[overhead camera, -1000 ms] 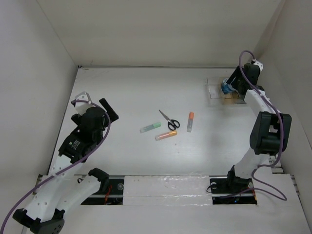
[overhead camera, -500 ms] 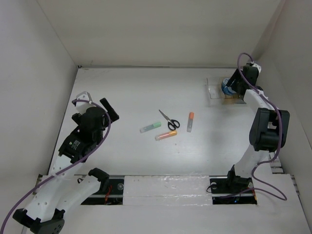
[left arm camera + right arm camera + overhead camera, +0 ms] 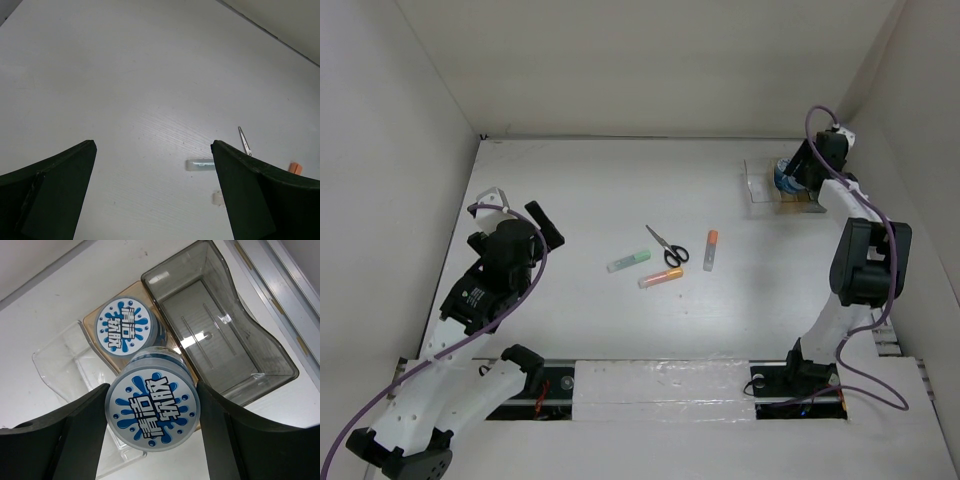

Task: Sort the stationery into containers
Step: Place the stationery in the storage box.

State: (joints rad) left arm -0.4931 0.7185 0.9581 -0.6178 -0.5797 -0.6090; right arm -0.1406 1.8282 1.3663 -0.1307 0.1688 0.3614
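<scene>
Between the fingers of the right gripper a blue-and-white tub is clamped, its printed face toward the wrist. Just beyond the fingertips lies the tan section of the organiser. A second tub fills its far part and the dark grey section borders on the right, so I judge the room for lowering is tight. The left gripper, its jaws apart and empty, has the scissors well ahead of it.

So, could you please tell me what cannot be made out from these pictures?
- Top view: the organiser compartments, too small and partly covered by the right claw.
- Right wrist view: what lies beneath the nearer tub, hidden by the tub itself.
- Left wrist view: the scissors handles and most of the orange-ended pen, hidden behind the left claw finger.
</scene>
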